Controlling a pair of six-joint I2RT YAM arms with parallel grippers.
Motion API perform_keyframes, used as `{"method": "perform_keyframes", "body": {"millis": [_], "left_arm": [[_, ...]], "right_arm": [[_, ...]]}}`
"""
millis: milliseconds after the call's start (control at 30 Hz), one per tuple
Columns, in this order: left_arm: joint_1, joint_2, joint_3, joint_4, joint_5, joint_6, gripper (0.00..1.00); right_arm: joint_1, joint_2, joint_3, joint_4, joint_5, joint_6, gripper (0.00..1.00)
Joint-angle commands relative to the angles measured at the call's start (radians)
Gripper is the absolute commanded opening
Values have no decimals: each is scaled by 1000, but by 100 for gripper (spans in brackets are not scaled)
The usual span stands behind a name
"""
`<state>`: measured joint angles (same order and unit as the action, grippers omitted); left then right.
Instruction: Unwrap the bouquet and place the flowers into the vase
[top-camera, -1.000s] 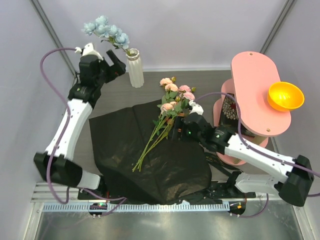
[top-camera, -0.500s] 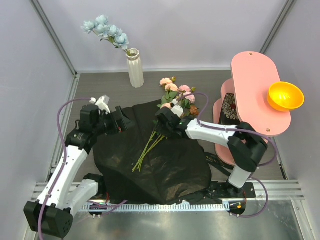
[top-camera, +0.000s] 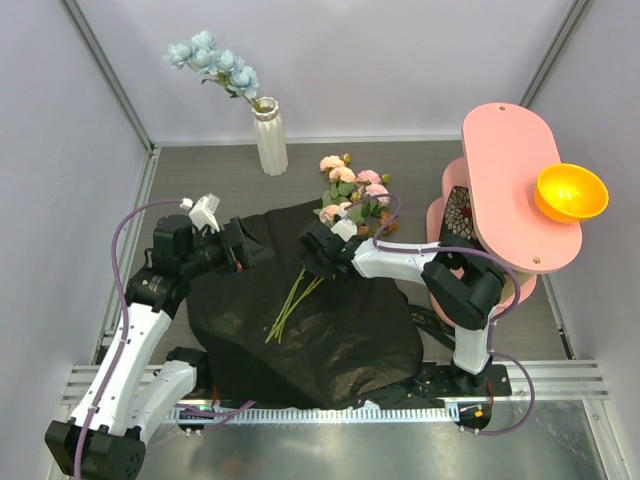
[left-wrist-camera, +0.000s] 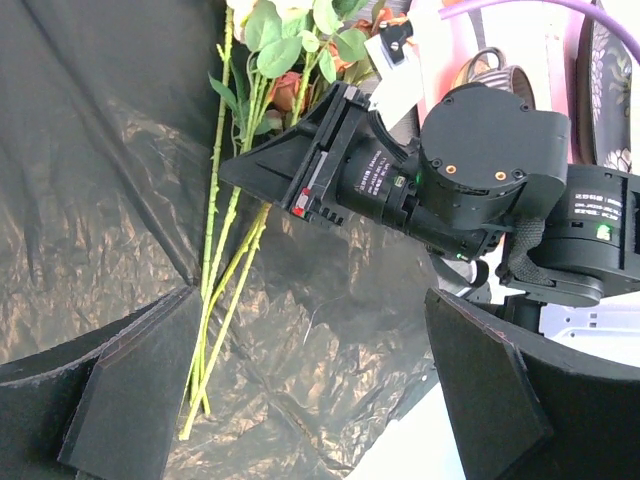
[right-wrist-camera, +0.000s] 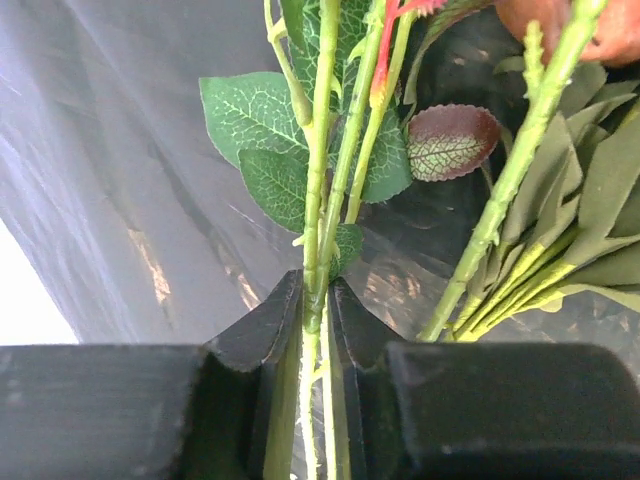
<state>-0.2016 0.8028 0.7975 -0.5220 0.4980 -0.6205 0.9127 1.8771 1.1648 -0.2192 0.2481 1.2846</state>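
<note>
Nearest the arm bases, a crumpled black sheet of wrapping paper (top-camera: 330, 340) lies spread flat across the grey bench (top-camera: 400, 165). On it lie the pink and peach artificial roses (top-camera: 350, 195), their long thin green stems (top-camera: 290, 305) running diagonally, cut ends toward the near left and heads toward the far right, past the far edge of the sheet.

The left pincer (top-camera: 248, 258) hovers over the left part of the paper, its fingers spread wide, with nothing between them. In its wrist view the stems lie just beyond its left finger. The right pincer (top-camera: 312, 252) sits on the upper part of the stems, just below the leaves. Its wrist view shows the jaws pressed together on two or three of the thin green stems (right-wrist-camera: 318, 250), while other stems lie free just to the side.

Farther back stands the tall white ribbed vase (top-camera: 270, 145), upright and well apart from the roses, with a spray of pale-blue flowers (top-camera: 215, 60) leaning out of it to the left. At the far right, a pink two-tier stand (top-camera: 515, 185) carries an orange bowl (top-camera: 571, 192) on its upper tier.
</note>
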Motion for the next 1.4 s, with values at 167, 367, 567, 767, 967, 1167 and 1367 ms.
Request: {"method": "perform_keyframes", "body": {"millis": [167,367,567,767,967,1167,1367], "left_arm": [[2,24,25,19,17,21,97],[2,49,71,25,33,2,97],[2,84,74,189,183,-105,95],[4,182,42,577,395,-345,88],[-19,275,111,636,433,-357,91],[-64,299,121,562,384,-314,75],[-71,302,146,553,318,-286,50]], "right_arm": [[15,-153,49,-54,186,-60,1],[14,-272,-20,203,162,-270,1],[9,-374,-152,568,-54,-638,1],[8,-453,-247,741,-343,-836,1],[8,-499,-260,782,-501,-866,1],[8,-555,-263,774,-489,-898,1],[8,-561,-228,701,-524,-932,1]]}}
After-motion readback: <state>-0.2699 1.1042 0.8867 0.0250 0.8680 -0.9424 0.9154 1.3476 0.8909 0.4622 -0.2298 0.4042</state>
